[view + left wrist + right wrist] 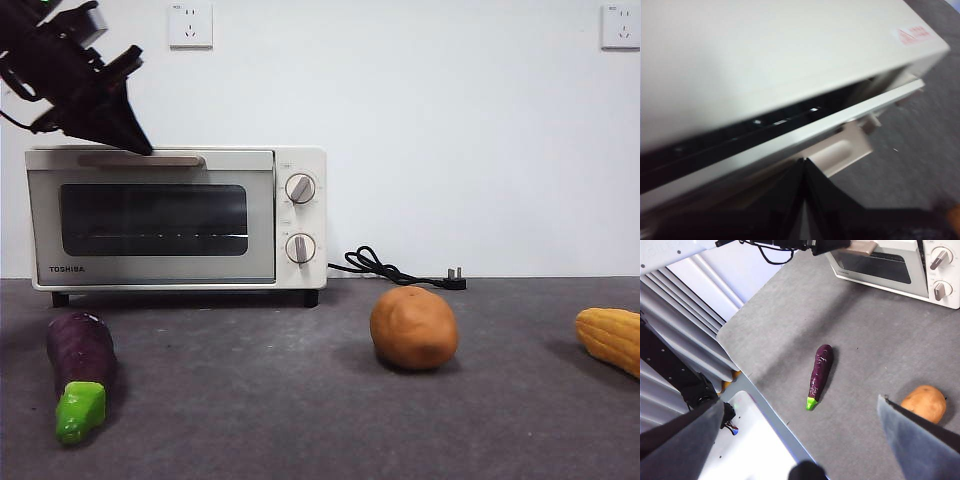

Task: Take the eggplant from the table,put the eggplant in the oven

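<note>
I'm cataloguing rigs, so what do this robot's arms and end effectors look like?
The left end effector is matte black, its two flat jaws tapering to a pointed tip, with thin black cables looping off the black arm behind it. The right end effector has broad, dark grey jaws with straight edges. No markings show on either.

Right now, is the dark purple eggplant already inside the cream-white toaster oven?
No, the dark purple eggplant with the green stem lies on the dark grey table in front of the cream-white Toshiba toaster oven.

Low front camera; left wrist camera above the oven (175,215), right one above the table.
</note>
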`<state>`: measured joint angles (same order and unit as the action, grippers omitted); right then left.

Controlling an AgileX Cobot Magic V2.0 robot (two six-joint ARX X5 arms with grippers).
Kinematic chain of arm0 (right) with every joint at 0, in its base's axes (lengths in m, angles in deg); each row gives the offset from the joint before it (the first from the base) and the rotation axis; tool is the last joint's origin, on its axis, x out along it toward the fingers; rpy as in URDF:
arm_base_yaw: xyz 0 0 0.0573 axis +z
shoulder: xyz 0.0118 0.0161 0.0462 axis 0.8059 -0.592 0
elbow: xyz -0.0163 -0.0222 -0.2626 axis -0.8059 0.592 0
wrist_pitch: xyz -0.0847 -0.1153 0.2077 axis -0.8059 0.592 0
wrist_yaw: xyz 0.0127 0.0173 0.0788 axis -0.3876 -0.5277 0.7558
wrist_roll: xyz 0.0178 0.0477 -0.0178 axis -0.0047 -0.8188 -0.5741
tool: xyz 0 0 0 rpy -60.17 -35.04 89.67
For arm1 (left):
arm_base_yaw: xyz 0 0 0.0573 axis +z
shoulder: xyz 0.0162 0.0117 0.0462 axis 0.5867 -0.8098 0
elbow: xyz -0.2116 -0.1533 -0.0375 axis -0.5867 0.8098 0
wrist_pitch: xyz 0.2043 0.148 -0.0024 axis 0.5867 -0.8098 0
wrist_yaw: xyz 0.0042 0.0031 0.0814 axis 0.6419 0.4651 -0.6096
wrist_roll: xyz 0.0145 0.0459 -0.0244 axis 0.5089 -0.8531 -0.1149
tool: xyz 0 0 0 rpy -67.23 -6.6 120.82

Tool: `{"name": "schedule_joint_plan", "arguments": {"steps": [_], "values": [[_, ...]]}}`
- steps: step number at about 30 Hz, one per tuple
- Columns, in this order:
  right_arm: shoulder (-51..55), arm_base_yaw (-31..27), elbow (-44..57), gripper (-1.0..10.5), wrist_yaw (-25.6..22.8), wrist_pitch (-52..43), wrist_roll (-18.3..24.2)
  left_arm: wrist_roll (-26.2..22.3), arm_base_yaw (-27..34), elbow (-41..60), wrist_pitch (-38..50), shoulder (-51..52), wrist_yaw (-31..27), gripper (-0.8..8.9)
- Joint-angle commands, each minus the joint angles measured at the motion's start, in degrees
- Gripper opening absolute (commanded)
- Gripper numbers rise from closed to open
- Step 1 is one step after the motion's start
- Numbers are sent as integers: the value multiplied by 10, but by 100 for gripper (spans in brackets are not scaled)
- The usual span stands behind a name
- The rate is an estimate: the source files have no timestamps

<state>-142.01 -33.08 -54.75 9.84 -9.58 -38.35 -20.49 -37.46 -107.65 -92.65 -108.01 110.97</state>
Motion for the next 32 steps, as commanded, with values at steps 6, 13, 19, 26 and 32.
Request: {"name": "schedule_joint_plan", "arguments": {"steps": [6, 13, 19, 26, 32], "values": [[0, 1, -3, 630, 0, -3, 11, -8, -44, 12, -61, -14, -8, -6], [0, 1, -3, 630, 0, -3, 16, -8, -78, 12, -101, -14, -8, -6], [0, 1, -3, 629, 0, -3, 19, -8, -105, 12, -154, -14, -8, -6], [-8, 1, -3, 629, 0, -2, 24, -8, -122, 12, -190, -14, -8, -6], [-8, 1, -3, 629, 0, -2, 23, -8, -121, 10, -182, -7, -8, -6]]}}
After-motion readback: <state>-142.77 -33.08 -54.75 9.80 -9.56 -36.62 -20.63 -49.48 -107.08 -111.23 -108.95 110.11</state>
